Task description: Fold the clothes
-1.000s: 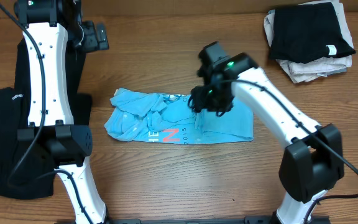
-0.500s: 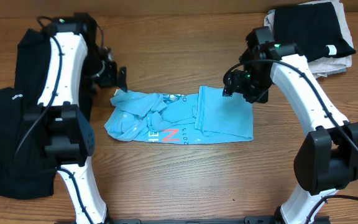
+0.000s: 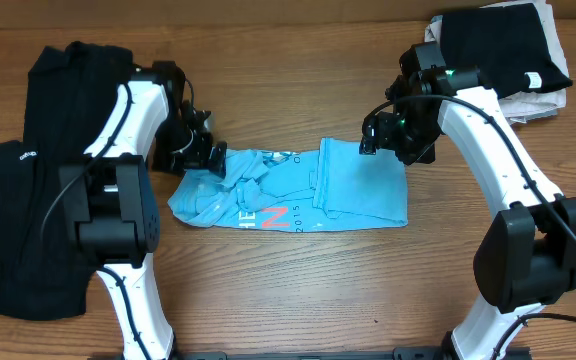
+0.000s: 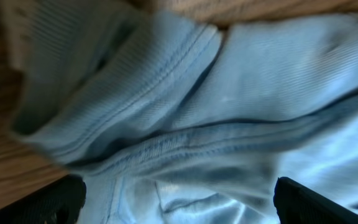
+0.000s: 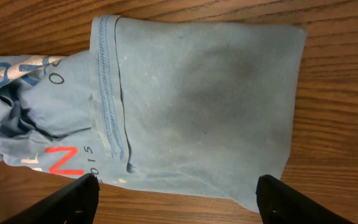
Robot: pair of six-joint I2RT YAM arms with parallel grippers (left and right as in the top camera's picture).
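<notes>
The clothes are a light blue T-shirt (image 3: pixel 358 190) lying mid-table. Its right part is folded over flat, its left part is crumpled, and white and orange lettering (image 3: pixel 276 217) shows along the front edge. My left gripper (image 3: pixel 211 160) is down at the shirt's crumpled back-left corner. In the left wrist view the shirt's folds (image 4: pixel 229 93) fill the frame, and the left gripper (image 4: pixel 179 205) is open over them. My right gripper (image 3: pixel 378 140) hovers over the shirt's back-right corner. In the right wrist view it (image 5: pixel 179 202) is open above the flat fold (image 5: pixel 204 93), holding nothing.
Dark garments (image 3: pixel 28 180) lie spread at the table's left side, under the left arm. A stack of folded clothes (image 3: pixel 498 60), black on top, sits at the back right corner. Bare wood (image 3: pixel 298 290) runs along the front.
The left arm came from the back left down onto the shirt's back-left corner. The right gripper moved from the shirt's middle to its back-right corner and opened wider.
</notes>
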